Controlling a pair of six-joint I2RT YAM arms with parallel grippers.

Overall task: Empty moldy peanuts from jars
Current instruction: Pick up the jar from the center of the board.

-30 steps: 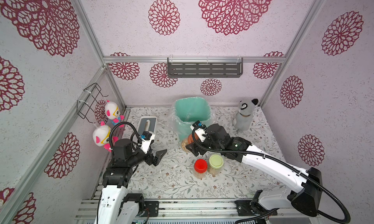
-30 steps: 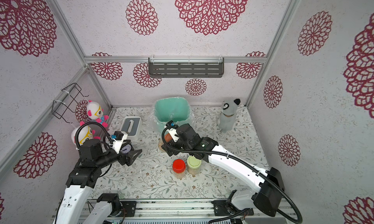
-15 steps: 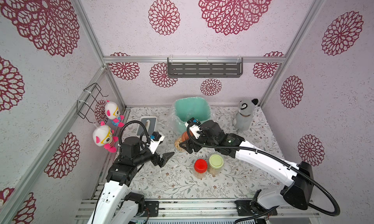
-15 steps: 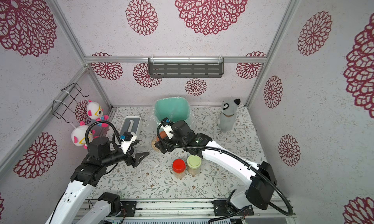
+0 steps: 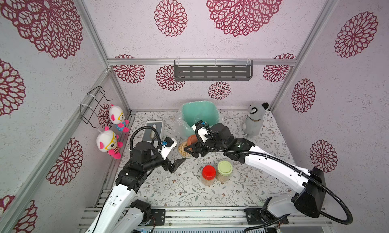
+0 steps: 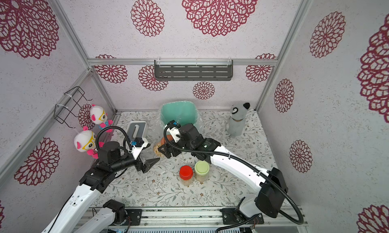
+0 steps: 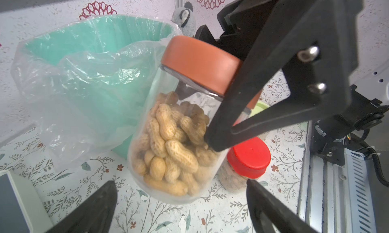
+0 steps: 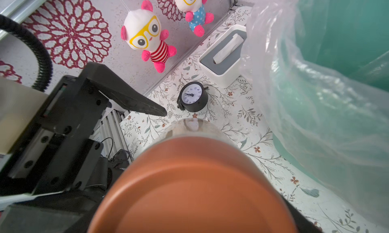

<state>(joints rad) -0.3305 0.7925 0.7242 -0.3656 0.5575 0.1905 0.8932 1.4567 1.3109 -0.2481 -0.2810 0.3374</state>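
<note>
My right gripper [image 5: 189, 147] is shut on a clear jar with a brown lid [image 5: 191, 139]. It holds the jar tilted just in front of the mint-green bin [image 5: 197, 114]. One of its black fingers [image 7: 242, 107] lies across the lid [image 7: 200, 61] and the glass. Tan moldy peanuts [image 7: 172, 143] in their shells fill the jar's lower half. My left gripper [image 5: 178, 165] stands open close to the jar's base, with nothing between its fingers [image 7: 105, 200]. The jars with a red lid [image 5: 208, 173] and a pale green lid [image 5: 224, 167] stand upright together near the middle of the table.
The bin has a loose clear plastic liner [image 7: 88, 99]. A white tissue box [image 5: 153, 130] and a small black clock [image 8: 192, 99] stand at the back left. A grey plush animal [image 5: 254, 120] stands at the back right. Two plush dolls [image 5: 116, 117] hang on the left wall.
My right gripper has carried the brown-lidded jar leftward. My left arm has reached rightward, so its open jaws now sit close to the jar's base.
</note>
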